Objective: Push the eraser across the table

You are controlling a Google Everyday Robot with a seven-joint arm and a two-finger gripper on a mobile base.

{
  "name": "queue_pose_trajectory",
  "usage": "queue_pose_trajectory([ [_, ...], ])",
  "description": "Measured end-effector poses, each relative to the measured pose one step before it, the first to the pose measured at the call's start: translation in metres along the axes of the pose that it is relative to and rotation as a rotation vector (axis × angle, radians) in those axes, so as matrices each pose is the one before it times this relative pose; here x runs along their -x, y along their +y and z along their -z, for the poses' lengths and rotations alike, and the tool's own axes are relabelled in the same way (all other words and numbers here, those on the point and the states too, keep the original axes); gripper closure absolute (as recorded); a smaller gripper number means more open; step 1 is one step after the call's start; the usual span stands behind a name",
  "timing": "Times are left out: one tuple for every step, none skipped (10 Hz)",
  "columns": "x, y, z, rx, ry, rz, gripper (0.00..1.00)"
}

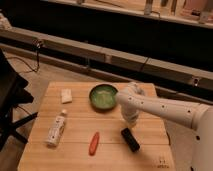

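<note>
The eraser (130, 139), a small black block, lies on the light wooden table (80, 120) right of centre near the front, set at a slant. My white arm reaches in from the right, and the gripper (131, 121) hangs at its end just above and behind the eraser's far end. Whether it touches the eraser does not show.
A green bowl (103, 96) sits at the back middle, just left of the arm. An orange-red stick (94, 143) lies left of the eraser. A white bottle (56, 128) lies at the left, a small white block (66, 95) at the back left. A small dark mark (161, 161) is near the front right corner.
</note>
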Motion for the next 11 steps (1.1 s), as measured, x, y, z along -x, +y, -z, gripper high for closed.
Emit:
queue_pose_trajectory([
  [0.00001, 0.00025, -0.00007, 0.00025, 0.00124, 0.00294, 0.98],
  [-0.00071, 0.00176, -0.0011, 0.00482, 0.01035, 0.00694, 0.98],
  [-0.00284, 0.00427, -0.00237, 0.00818, 0.00619, -0.00369, 0.98],
  [-0.00473, 0.00501, -0.0033, 0.00907, 0.00516, -0.00581, 0.98],
  [-0.00314, 0.00505, -0.00354, 0.00982, 0.00001, -0.00588, 0.98],
  [0.00023, 0.00368, -0.00231, 0.01044, 0.00224, 0.0012, 0.98],
  [0.00226, 0.00209, -0.00212, 0.00959, 0.00028, 0.00447, 0.98],
  [0.00206, 0.00403, -0.00383, 0.01583, 0.00075, 0.00378, 0.98],
  [0.0025, 0.00193, -0.00172, 0.00761, 0.00091, 0.00443, 0.98],
  [0.00452, 0.0033, -0.00174, 0.0082, 0.00218, 0.00836, 0.98],
  [0.00617, 0.00417, -0.00043, 0.00525, 0.00271, 0.00992, 0.98],
])
